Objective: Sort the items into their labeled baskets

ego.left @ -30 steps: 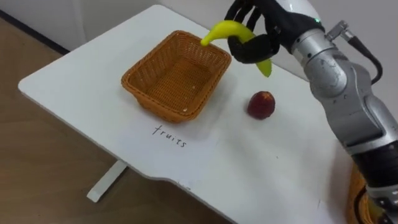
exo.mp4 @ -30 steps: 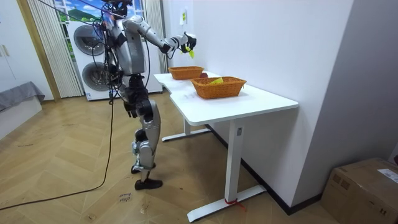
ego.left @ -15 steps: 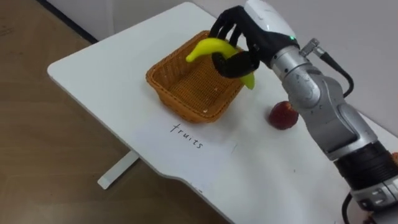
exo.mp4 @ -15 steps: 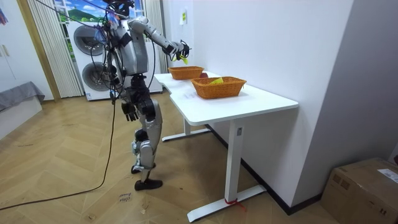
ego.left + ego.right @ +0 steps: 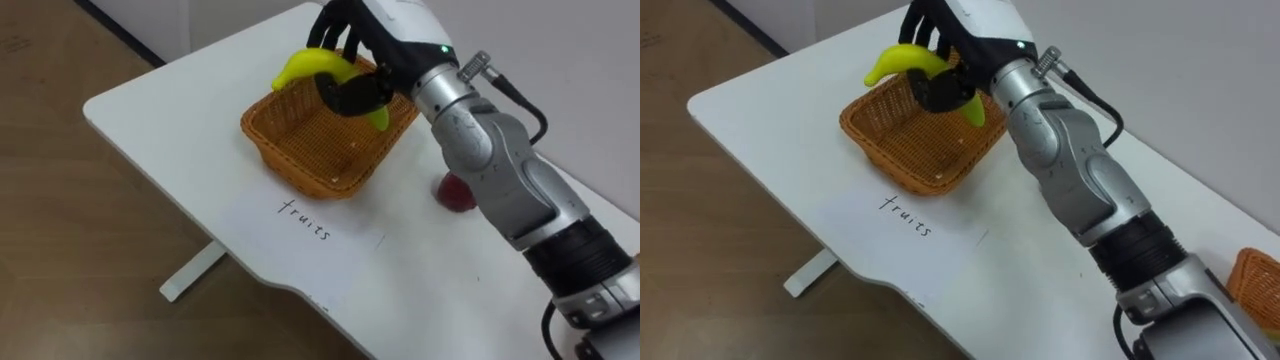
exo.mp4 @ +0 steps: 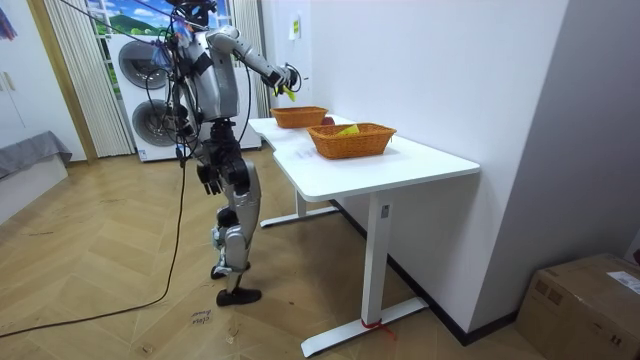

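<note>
1. Gripping a yellow banana (image 5: 303, 67), the right hand (image 5: 372, 58) was curled round the fruit's middle, its dark fingers (image 5: 345, 98) wrapped beneath it.
2. The banana hung over the far part of an open wicker basket (image 5: 300, 176), above the rim. One end jutted out toward the bench's left end and the greenish end pointed down past the hand. I could not tell whether it touched the weave.
3. The wicker basket sat on the white bench (image 5: 160, 115) toward its left end, about midway between the near and far edges. Nothing could be seen lying inside it.
4. A handwritten label (image 5: 305, 218) lay flat on the bench between the basket and the near edge, just beside the basket's front rim.
5. A red fruit (image 5: 455, 195) rested on the bench to the right of the basket, near it but apart. The forearm crossing in front hid part of it.
6. A second wicker basket (image 5: 1257, 272) showed at the bench's right end, well apart from the first.
7. In the room view the robot stood upright at the bench's near edge, by its far end, with stacked washing machines (image 6: 148, 98) behind it. Its right arm was stretched out over the far basket.
8. The left hand (image 6: 207, 178) hung by the robot's hip, clear of the bench, and its fingers could not be made out.
</note>
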`<state>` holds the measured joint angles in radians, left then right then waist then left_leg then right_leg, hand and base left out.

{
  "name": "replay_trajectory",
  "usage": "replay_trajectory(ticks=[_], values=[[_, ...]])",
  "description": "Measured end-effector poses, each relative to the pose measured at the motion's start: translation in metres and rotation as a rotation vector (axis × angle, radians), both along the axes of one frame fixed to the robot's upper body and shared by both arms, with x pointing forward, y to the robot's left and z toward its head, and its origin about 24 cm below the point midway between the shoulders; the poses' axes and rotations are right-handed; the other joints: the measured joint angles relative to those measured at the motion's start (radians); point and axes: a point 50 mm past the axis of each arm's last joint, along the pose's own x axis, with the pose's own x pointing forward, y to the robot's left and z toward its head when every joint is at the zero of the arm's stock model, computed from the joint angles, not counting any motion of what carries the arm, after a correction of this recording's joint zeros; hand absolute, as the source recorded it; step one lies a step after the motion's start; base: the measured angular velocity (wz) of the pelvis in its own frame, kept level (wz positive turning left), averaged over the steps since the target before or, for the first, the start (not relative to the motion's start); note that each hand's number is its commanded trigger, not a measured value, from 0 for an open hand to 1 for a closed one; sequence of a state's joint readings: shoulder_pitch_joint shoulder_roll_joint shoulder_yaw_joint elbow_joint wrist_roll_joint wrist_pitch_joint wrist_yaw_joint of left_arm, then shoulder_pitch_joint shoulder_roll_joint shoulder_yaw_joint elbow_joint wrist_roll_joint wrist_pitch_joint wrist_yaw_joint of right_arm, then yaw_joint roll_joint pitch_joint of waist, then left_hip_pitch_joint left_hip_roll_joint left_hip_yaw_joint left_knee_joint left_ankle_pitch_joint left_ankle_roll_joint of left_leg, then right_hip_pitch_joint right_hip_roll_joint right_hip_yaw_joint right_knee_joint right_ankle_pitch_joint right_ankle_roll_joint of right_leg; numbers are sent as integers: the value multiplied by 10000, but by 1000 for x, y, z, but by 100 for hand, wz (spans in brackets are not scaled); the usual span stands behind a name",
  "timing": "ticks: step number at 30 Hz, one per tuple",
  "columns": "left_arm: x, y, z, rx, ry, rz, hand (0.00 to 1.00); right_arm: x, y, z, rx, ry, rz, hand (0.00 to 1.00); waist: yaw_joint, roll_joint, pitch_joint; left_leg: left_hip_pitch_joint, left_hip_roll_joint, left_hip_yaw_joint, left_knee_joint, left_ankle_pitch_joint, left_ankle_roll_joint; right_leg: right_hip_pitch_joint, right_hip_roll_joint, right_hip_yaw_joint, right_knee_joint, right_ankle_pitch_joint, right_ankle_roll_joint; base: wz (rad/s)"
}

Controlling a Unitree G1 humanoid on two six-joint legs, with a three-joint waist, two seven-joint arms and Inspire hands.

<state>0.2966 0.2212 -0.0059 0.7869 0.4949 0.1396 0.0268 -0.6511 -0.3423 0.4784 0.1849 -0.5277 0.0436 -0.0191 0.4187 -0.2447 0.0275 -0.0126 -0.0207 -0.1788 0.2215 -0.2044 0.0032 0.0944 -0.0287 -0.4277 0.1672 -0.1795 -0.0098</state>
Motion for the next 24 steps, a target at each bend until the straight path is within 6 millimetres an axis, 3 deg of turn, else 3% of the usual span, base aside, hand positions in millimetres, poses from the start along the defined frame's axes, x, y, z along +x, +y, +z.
replay_trajectory(ticks=[14,15,16,17,18,24], values=[[0,3,1,199,72,-259,0,-4,13,-1,-26,-152,480,98,8,16,11,-11,-11,-21,8,0,1,6,-21,-156,0,-10,17,0],[0,3,1,203,72,-269,0,-4,14,-1,-20,-165,517,69,7,18,13,-9,-11,-22,8,0,1,8,-21,-160,-2,-11,19,0],[0,3,1,213,78,-289,0,-4,14,-1,-22,-167,529,48,-1,23,16,-7,-13,-21,9,0,1,11,-22,-173,-5,-12,20,0],[0,3,1,220,82,-303,0,-4,14,-1,-22,-162,528,4,2,25,18,-6,-14,-21,9,0,1,11,-23,-178,-5,-12,20,0],[0,3,1,242,94,-342,0,-4,13,-2,-21,-146,524,0,2,30,21,-7,-15,-21,9,0,1,11,-25,-189,-5,-13,21,0],[1,3,1,343,122,-551,0,-4,14,-3,-46,-116,550,0,-18,49,33,25,-19,-18,11,1,1,13,-31,-202,-5,-14,24,0]])
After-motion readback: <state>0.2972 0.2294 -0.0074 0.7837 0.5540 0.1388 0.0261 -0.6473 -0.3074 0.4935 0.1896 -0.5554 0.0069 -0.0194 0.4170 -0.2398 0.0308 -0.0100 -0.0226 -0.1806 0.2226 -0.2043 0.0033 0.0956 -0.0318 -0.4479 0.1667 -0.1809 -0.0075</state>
